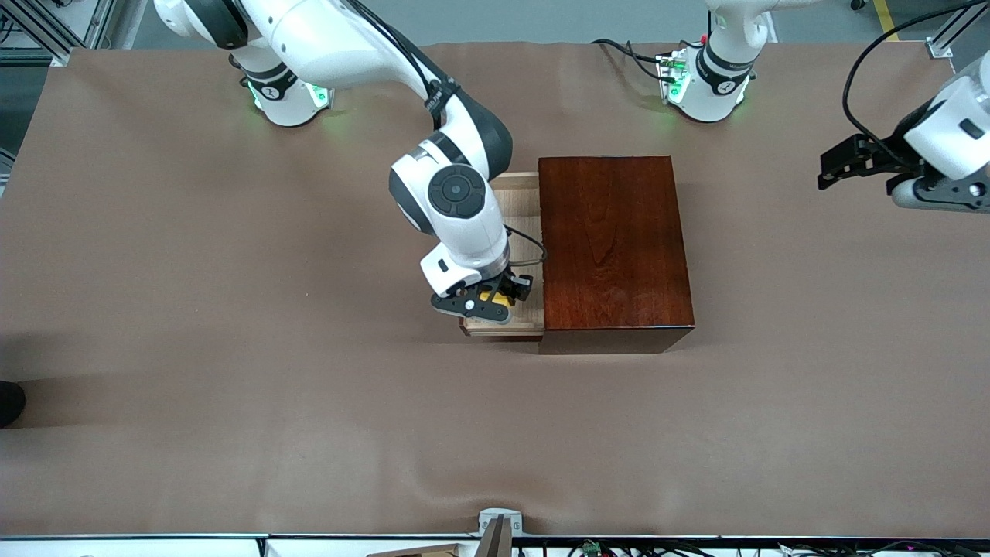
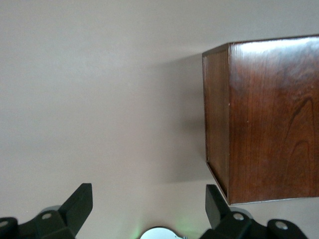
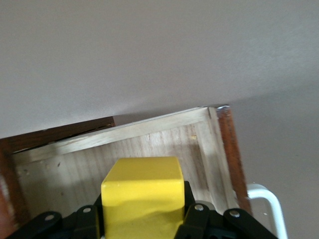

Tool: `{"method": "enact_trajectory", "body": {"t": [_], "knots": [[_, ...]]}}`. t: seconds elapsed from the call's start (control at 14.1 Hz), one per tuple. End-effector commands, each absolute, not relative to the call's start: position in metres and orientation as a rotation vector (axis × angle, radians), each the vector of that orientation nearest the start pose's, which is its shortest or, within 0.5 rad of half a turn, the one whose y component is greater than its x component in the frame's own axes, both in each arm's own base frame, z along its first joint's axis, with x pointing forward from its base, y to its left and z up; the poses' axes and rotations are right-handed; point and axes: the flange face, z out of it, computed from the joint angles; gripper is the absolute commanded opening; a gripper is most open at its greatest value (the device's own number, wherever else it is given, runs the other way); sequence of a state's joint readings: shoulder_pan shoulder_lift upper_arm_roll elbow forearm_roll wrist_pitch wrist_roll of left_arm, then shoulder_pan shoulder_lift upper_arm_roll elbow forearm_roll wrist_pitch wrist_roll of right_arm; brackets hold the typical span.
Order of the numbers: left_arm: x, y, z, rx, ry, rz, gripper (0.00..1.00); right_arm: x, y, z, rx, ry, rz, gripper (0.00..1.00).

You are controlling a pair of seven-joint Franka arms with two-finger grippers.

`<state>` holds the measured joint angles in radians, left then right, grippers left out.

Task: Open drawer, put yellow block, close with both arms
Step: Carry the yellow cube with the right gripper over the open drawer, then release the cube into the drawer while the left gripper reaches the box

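The dark-wood box (image 1: 611,247) stands mid-table. Its drawer (image 1: 520,199) is pulled out toward the right arm's end, showing a pale wood tray. My right gripper (image 1: 493,300) is over the drawer, shut on the yellow block (image 1: 492,295). In the right wrist view the yellow block (image 3: 142,191) sits between the fingers above the tray floor (image 3: 164,142), with the reddish-brown front (image 3: 232,154) and white handle (image 3: 269,204) beside it. My left gripper (image 1: 839,166) hangs open and empty in the air toward the left arm's end. In its wrist view the gripper (image 2: 148,201) faces the box (image 2: 269,119).
Brown paper covers the table (image 1: 232,387). The two green-lit arm bases (image 1: 286,97) (image 1: 708,85) stand along the edge farthest from the front camera. A small metal clamp (image 1: 499,526) sits at the nearest edge.
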<state>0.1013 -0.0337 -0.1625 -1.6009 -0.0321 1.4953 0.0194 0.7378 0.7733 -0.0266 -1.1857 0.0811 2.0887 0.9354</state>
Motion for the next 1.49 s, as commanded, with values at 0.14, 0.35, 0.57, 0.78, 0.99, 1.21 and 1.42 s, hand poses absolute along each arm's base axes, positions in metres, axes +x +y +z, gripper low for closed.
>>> {"method": "enact_trajectory", "body": {"t": [0.14,0.35,0.57,0.78,0.99,1.21,1.42], "knots": [[0.545,-0.023,0.634,-3.17,0.092,0.027,1.0,0.56,0.525,0.322,-2.989,0.349,-0.051,0.03],[0.542,-0.036,0.635,-3.161,0.127,0.025,1.0,0.556,0.529,0.316,-2.992,0.358,-0.042,1.0],[0.54,-0.038,0.634,-3.162,0.135,0.037,1.0,0.556,0.528,0.327,-2.984,0.358,-0.039,1.0],[0.541,-0.032,0.63,-3.163,0.12,0.052,1.0,0.561,0.514,0.358,-2.982,0.393,0.008,1.0],[0.542,-0.029,0.623,-3.162,0.111,0.095,1.0,0.569,0.48,0.424,-2.963,0.448,0.051,1.0],[0.542,-0.047,0.606,-3.156,0.112,0.152,1.0,0.568,0.441,0.482,-2.962,0.488,0.119,1.0],[0.549,-0.062,0.589,-3.153,-0.057,0.204,1.0,0.573,0.371,0.535,-3.027,0.295,0.154,1.0]]}}
